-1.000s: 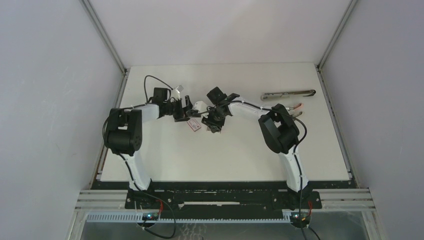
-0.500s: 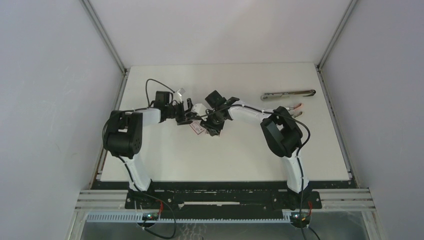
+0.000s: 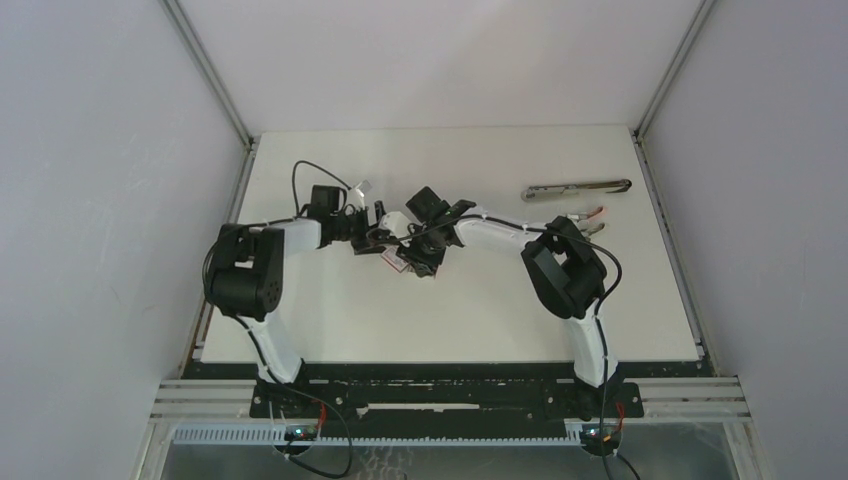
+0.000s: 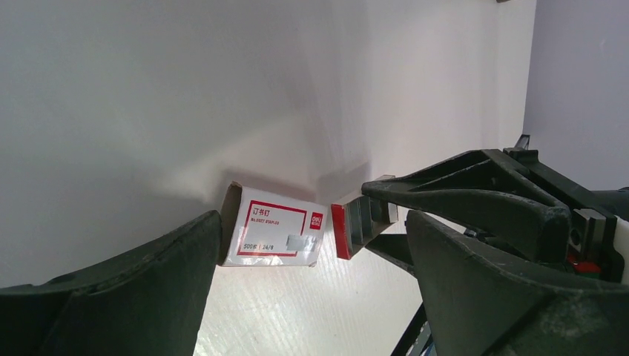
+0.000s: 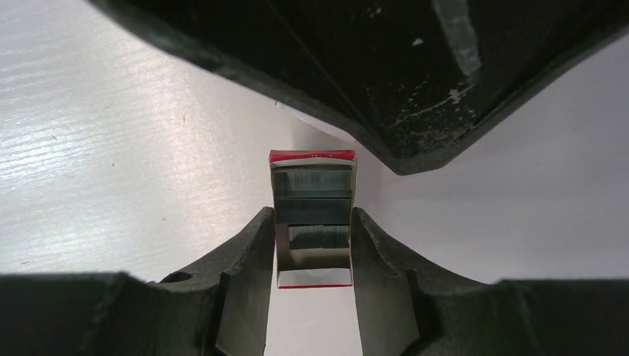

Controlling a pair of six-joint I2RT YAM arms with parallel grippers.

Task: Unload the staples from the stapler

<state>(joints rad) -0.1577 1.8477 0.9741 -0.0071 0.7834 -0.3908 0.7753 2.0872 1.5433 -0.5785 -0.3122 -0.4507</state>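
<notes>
The staples [image 5: 312, 199] are grey strips lying in a small open red-rimmed card tray [image 5: 312, 276]. My right gripper [image 5: 312, 222] is shut on the tray's two long sides and holds it just above the table. My left gripper [image 4: 311, 231] faces it, open wide, holding nothing. In the left wrist view the tray [image 4: 343, 231] and its staples [image 4: 365, 220] sit beside a red-and-white box sleeve [image 4: 273, 234] lying on the table. From above, both grippers [image 3: 378, 228] [image 3: 415, 255] meet mid-table. The stapler [image 3: 577, 188], a long grey metal bar, lies at the back right, away from both.
Two small red-tipped items [image 3: 592, 220] lie just in front of the stapler, beside my right arm's elbow. The white table [image 3: 450, 320] ends at a metal frame rail on each side. A black cable [image 3: 300, 175] loops above my left wrist.
Both grippers have moved slightly over the middle of the table. The right one, with the tray, has shifted a little nearer. The left one has edged nearer too.
</notes>
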